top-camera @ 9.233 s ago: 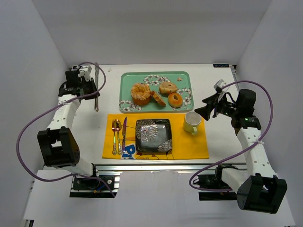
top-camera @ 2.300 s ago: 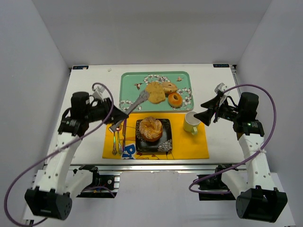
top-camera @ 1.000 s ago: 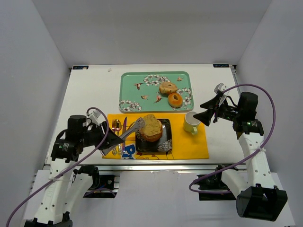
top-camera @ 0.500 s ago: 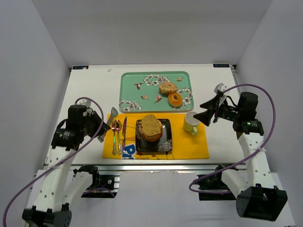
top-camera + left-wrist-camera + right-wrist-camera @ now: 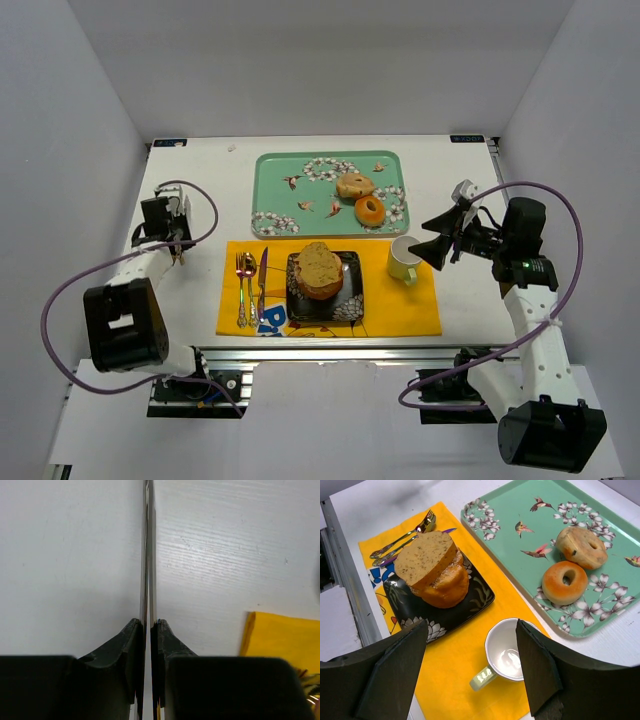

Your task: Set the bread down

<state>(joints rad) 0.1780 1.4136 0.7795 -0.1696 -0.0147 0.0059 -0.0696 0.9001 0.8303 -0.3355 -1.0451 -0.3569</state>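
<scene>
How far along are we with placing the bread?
Done: the bread slice lies on the pastry on the black plate. In hand: the left hand is shut on the tongs over the table, left side. Left: likely only setting the tongs down.

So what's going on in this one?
A bread slice lies on a pastry on the black plate. The left arm is off to the left, jaws shut on tongs, clear of the food. The right arm hovers near the mug, jaws open and empty. Two bagels sit on the tray.
</scene>
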